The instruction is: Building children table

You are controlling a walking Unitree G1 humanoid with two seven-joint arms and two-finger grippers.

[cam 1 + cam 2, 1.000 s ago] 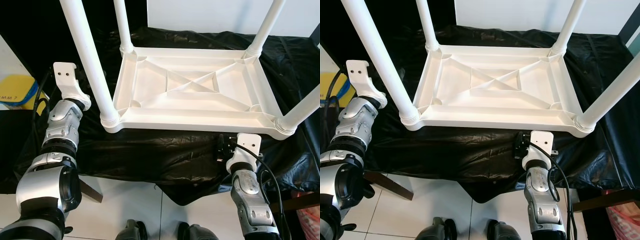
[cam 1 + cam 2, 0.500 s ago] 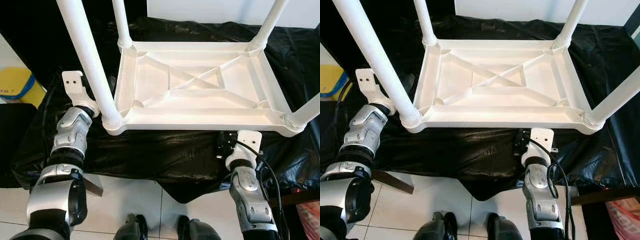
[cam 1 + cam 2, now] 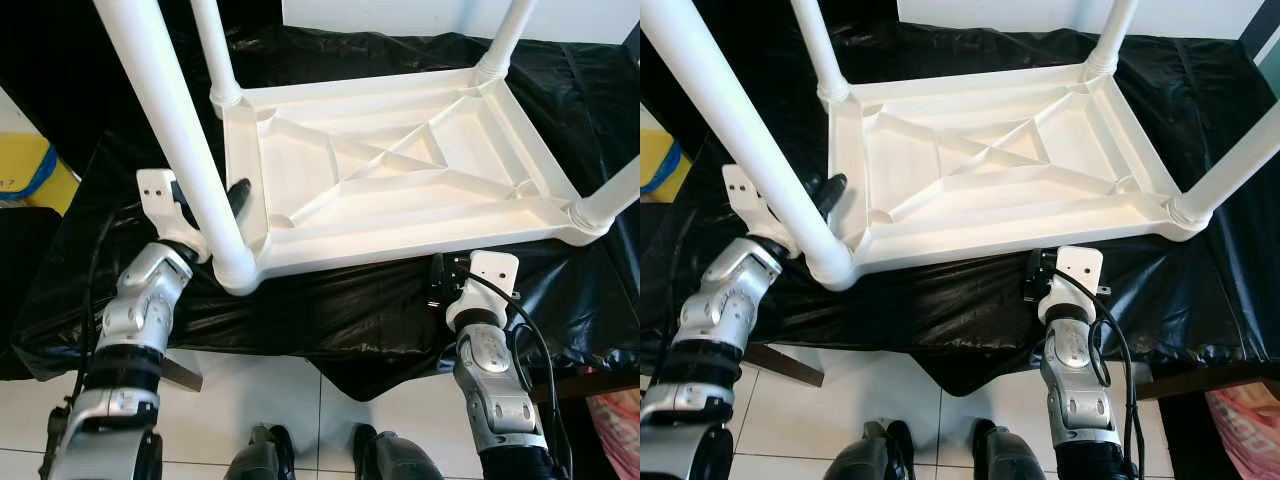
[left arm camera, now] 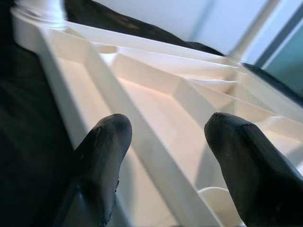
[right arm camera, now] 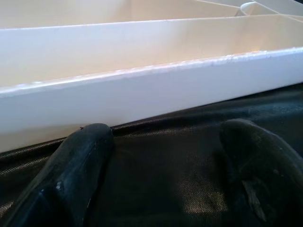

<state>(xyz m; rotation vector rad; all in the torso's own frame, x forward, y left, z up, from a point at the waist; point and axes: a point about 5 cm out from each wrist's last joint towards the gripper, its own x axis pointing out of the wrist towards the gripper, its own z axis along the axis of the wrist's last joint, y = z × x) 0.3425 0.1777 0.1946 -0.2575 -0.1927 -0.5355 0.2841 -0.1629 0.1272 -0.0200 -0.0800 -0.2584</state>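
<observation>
The white plastic children's table (image 3: pixel 400 170) lies upside down on a black sheet (image 3: pixel 330 300). Its legs point up, the near-left leg (image 3: pixel 170 110) thick in front of me. My left gripper (image 4: pixel 165 127) stands open at the near-left corner, its two fingers straddling the table's left rim without pinching it. One of its black fingers (image 3: pixel 238 196) shows beside that leg. My right gripper (image 5: pixel 165 137) is open and low on the sheet. It faces the table's front rim (image 5: pixel 151 90) near the right corner, with nothing between its fingers.
A yellow object (image 3: pixel 30 170) sits at the far left. The sheet drapes over the front edge above the white tiled floor (image 3: pixel 270 390). A brown wooden piece (image 3: pixel 180 372) juts out under it at the left. A pink bag (image 3: pixel 615 425) is at the lower right.
My left gripper has moved in from beside the near-left leg onto the table's left rim. The table's near-left corner has swung toward me. The right gripper stays put.
</observation>
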